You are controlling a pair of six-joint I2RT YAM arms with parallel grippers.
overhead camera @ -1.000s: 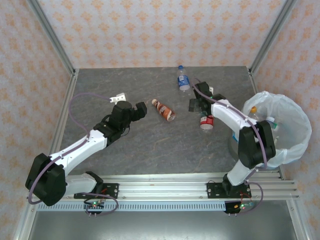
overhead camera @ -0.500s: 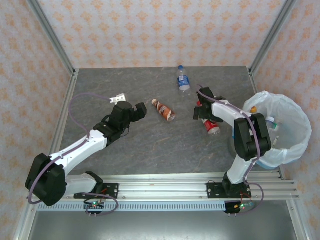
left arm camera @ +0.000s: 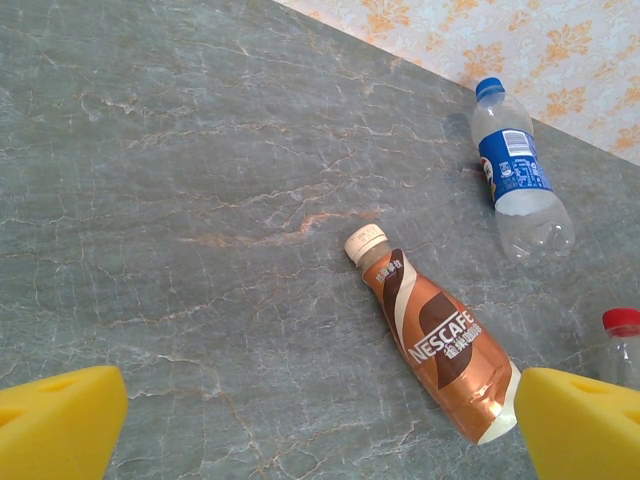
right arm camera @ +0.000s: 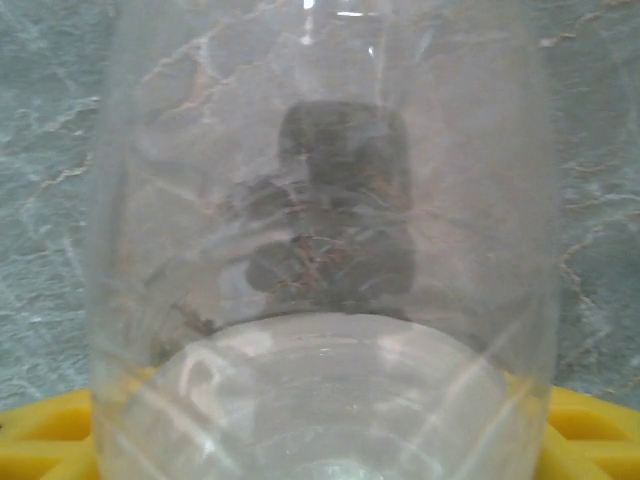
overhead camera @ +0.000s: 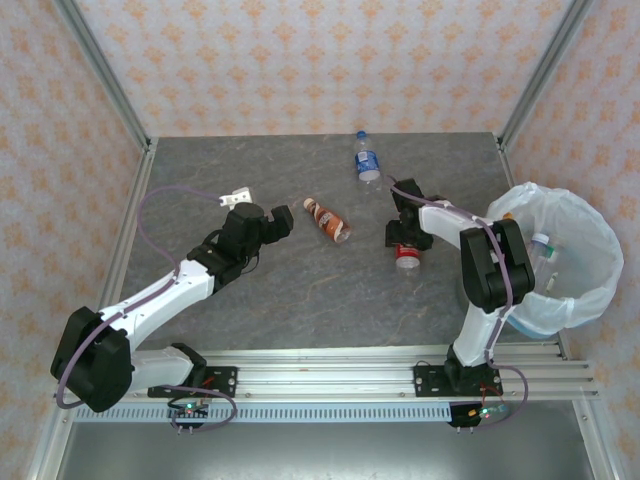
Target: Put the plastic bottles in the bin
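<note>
A brown Nescafe bottle (overhead camera: 327, 219) (left arm camera: 440, 345) lies on its side mid-table, cream cap toward the back left. My left gripper (overhead camera: 281, 221) (left arm camera: 320, 430) stands open just left of it, its yellow pads (left arm camera: 60, 420) wide apart and nothing between them. A clear blue-labelled bottle (overhead camera: 367, 160) (left arm camera: 515, 170) lies farther back. My right gripper (overhead camera: 404, 232) (right arm camera: 320, 440) is closing on a clear red-labelled bottle (overhead camera: 407, 255) (right arm camera: 320, 200), whose red cap (left arm camera: 622, 320) shows in the left wrist view. The bin (overhead camera: 590, 290) with its white bag stands at the right, several bottles inside.
Metal frame posts (overhead camera: 105, 90) rise at the back corners and patterned walls close in the table. A purple cable (overhead camera: 165, 195) loops beside the left arm. The grey stone tabletop (overhead camera: 300, 290) lies bare in front of the bottles.
My right gripper has swung the red-labelled bottle, first toward the bin, then back left, so it now points toward the near edge. The left arm and other bottles stayed still.
</note>
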